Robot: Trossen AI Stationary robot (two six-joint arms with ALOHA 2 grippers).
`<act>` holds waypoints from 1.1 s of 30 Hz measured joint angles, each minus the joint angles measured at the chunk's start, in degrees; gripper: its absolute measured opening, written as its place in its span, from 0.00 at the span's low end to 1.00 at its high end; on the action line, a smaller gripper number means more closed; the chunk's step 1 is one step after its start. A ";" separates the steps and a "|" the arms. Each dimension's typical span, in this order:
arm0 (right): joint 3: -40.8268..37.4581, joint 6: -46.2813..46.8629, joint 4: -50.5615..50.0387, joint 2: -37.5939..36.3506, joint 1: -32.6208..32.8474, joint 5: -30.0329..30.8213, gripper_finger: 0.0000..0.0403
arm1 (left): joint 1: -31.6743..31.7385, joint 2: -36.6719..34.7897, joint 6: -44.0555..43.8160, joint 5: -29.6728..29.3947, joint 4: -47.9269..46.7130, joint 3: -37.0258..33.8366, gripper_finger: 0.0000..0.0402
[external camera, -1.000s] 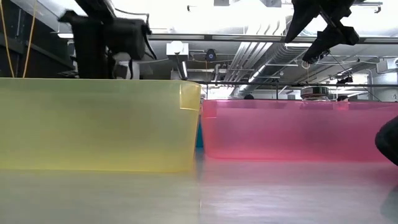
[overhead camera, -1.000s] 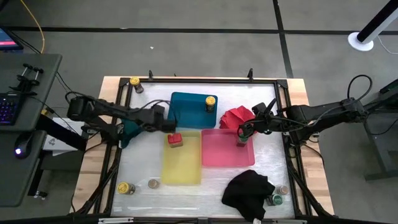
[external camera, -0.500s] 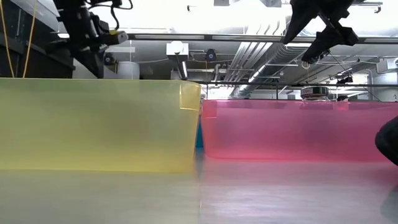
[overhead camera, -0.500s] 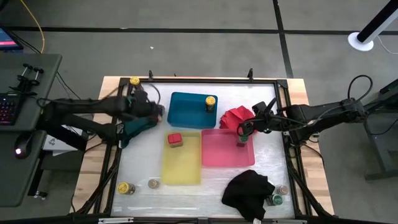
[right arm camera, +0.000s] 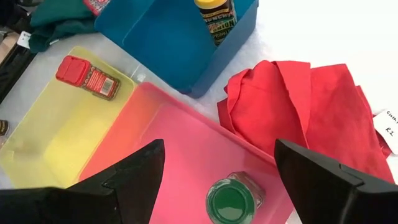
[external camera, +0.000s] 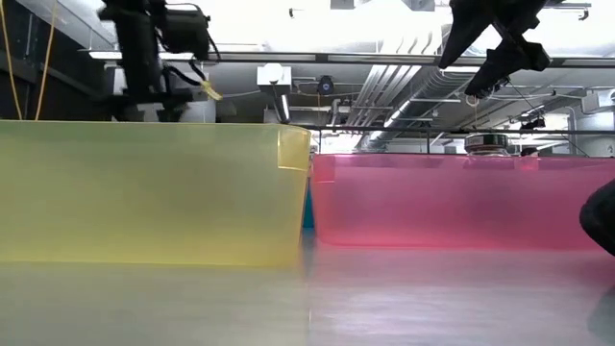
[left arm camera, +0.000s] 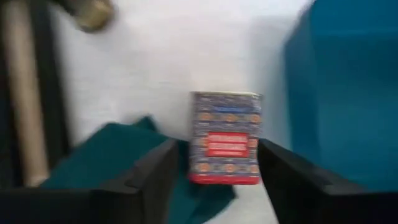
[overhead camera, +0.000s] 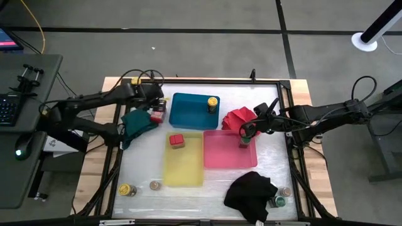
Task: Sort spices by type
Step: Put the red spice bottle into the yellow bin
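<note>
Left wrist view shows you a small red-lidded spice box with a patterned blue and red label lying below the left gripper's spread fingers, untouched by either, one end at the edge of a dark teal cloth and just beside the blue plastic tray. From above, you find that left gripper open over this box at the blue tray's left side.

Your other jars lie as follows: a yellow-lidded jar stands in the blue tray, a red square-lidded jar lies in the yellow tray, and a green-lidded jar stands in the pink tray. Your right gripper hangs open above that green-lidded jar, next to a crumpled red cloth. More jars sit at the bench corners: one yellow-lidded at the far left, two at the near left, and two beside a black cloth at the near right.
</note>
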 joint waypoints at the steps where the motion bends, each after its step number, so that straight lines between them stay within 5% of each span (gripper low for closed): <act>1: 0.00 -0.41 0.00 0.01 0.00 -0.05 0.74 | 0.62 1.27 1.14 1.90 1.82 0.00 0.60; 8: 0.00 -1.60 -0.02 0.02 0.02 -2.68 0.74 | 3.02 10.40 3.04 7.36 4.70 0.01 0.75; 33: 0.00 0.56 0.17 0.02 0.00 -2.64 0.74 | 6.21 14.67 3.04 6.28 5.86 0.02 0.76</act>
